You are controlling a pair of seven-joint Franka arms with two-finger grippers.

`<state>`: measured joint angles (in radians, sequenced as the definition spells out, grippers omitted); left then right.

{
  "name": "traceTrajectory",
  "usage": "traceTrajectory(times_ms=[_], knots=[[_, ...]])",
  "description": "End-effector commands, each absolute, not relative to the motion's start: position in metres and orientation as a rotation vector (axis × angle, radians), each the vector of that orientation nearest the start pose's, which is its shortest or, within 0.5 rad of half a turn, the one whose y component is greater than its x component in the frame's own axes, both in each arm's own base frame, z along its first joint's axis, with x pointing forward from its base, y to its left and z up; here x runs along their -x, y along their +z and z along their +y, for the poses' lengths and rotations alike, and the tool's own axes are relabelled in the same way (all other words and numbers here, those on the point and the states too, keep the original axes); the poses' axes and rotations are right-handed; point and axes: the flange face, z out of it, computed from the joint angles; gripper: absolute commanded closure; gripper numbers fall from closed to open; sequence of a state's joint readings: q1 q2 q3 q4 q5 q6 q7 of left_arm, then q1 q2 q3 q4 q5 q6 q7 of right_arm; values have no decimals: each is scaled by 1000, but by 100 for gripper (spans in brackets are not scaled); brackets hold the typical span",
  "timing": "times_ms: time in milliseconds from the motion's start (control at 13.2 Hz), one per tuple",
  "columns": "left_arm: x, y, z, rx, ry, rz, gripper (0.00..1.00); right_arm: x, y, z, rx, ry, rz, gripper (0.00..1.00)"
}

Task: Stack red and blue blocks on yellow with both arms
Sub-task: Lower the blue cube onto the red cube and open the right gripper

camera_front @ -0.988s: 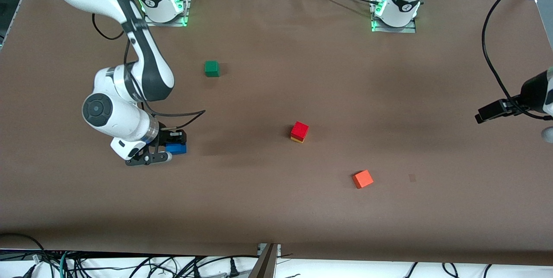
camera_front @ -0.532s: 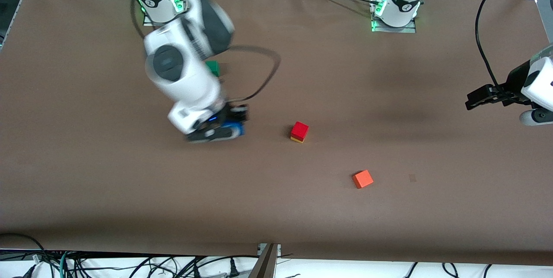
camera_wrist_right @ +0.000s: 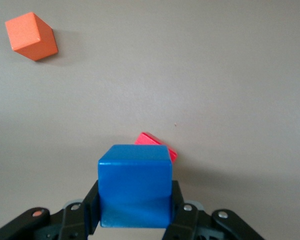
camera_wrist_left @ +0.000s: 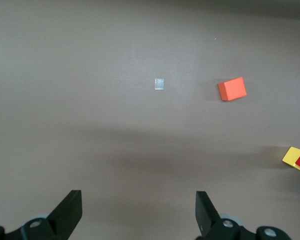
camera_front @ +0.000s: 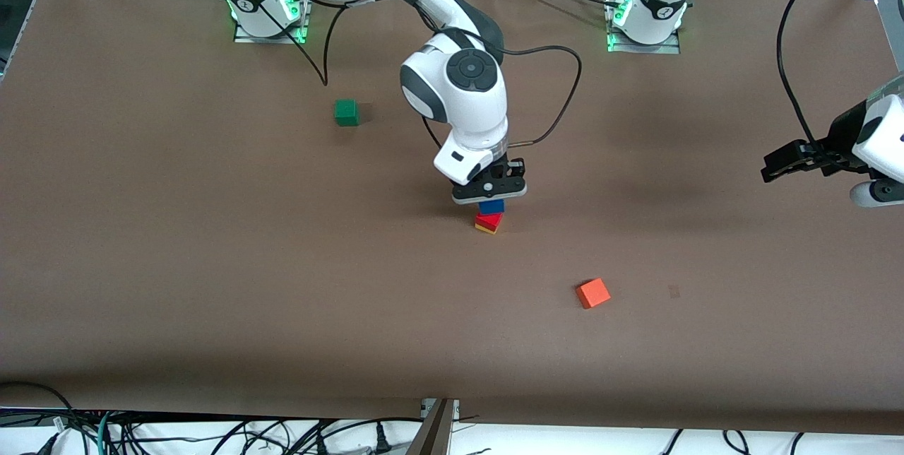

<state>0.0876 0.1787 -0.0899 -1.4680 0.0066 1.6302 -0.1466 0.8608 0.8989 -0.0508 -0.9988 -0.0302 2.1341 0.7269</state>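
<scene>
The right hand (camera_front: 489, 195) grips the blue block (camera_front: 491, 205) over the red block (camera_front: 489, 220), which sits on the yellow block (camera_front: 484, 228) mid-desk. The left hand (camera_front: 784, 164) waits, fingers wide, high above the desk at the left arm's end.

Your two white arms (camera_front: 452, 80) carry black joint sections, looping black cables (camera_front: 558, 87) and green-lit bases (camera_front: 268, 10) at the frame's top; black two-finger grippers (camera_front: 491, 190) show silver screws (camera_wrist_right: 188, 207).
</scene>
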Motion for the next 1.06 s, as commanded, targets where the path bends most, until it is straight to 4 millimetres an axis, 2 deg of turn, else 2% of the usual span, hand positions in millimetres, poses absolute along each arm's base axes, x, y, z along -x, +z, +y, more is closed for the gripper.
traceTrajectory(times_ms=[0,152,532,684,988], knots=[[-612,580,6,3141,2,-196,0,-539,339,603,2981,-437,-238,83],[-612,580,3,3140,2,-194,0,-540,331,604,2979,-451,-244,83],[-612,581,5,3141,-1,-192,0,-539,327,601,3018,-452,-267,82],[-613,578,3,3140,6,-187,0,-539,323,601,3022,-449,-269,79],[-613,579,0,3140,4,-179,0,-539,308,600,3044,-445,-281,78]])
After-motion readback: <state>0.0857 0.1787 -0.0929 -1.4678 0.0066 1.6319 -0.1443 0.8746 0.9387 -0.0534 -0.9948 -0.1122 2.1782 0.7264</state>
